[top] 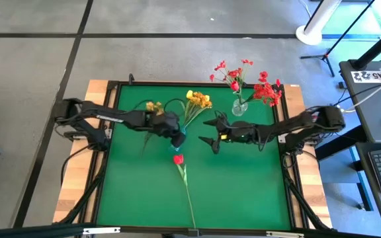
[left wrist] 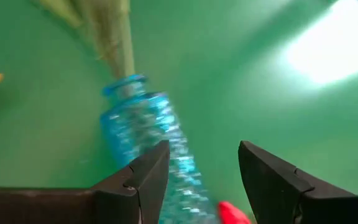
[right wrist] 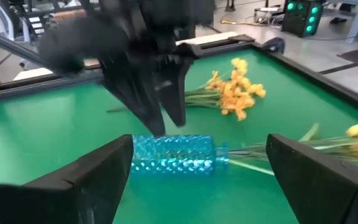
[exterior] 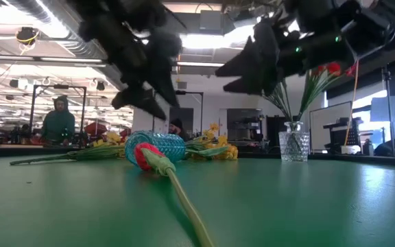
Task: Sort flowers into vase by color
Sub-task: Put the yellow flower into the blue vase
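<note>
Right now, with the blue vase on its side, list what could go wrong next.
1. The blue vase lies on its side with yellow stems in its mouth; the half-open left claw hovering just over it could nudge it into rolling and spill them.
2. The red tulip lies against the vase's base, so a grab could catch it too.
3. The open right claw faces the left one closely, so the two could collide. The clear vase stands just behind it.

Blue vase (right wrist: 174,154): knobbly translucent plastic or glass. Table (top: 243,185): matt green, wood edge.
</note>
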Available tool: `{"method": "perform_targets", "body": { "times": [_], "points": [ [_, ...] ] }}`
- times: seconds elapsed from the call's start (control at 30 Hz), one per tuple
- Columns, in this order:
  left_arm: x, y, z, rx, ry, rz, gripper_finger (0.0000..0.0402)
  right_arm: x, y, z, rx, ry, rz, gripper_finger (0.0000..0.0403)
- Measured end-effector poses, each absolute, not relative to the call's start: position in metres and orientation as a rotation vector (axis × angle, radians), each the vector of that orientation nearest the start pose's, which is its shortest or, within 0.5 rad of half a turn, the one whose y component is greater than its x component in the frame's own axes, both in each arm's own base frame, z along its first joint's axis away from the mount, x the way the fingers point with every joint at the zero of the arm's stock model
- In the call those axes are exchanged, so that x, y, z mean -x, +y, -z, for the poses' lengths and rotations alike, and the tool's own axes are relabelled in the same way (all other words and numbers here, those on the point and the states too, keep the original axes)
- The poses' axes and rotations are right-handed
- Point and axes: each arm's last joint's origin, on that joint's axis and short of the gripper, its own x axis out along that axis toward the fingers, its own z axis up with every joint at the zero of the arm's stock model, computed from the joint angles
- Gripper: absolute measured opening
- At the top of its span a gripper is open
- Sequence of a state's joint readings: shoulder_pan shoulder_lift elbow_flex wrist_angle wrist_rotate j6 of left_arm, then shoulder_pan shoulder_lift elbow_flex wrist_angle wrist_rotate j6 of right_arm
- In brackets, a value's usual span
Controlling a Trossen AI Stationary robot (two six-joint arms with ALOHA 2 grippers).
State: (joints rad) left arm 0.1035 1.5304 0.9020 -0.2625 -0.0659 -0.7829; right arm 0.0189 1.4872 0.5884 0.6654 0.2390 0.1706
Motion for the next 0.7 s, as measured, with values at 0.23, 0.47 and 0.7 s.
{"method": "perform_targets", "body": {
  "times": [0.23,0.47,0.7],
  "points": [
    [-0.33,0.045,-0.202,0.685,0.997,-0.612,0.0186,-0.274,-0.002,-0.21,-0.115,0.237,0.253,0.0367],
    [-0.344,0.051,-0.204,0.675,1.079,-0.659,0.0186,-0.272,-0.002,-0.208,-0.109,0.275,0.255,0.0367],
    [-0.348,0.053,-0.187,0.713,1.158,-0.677,0.0186,-0.271,-0.002,-0.205,-0.104,0.308,0.257,0.0367]
  ]
}}
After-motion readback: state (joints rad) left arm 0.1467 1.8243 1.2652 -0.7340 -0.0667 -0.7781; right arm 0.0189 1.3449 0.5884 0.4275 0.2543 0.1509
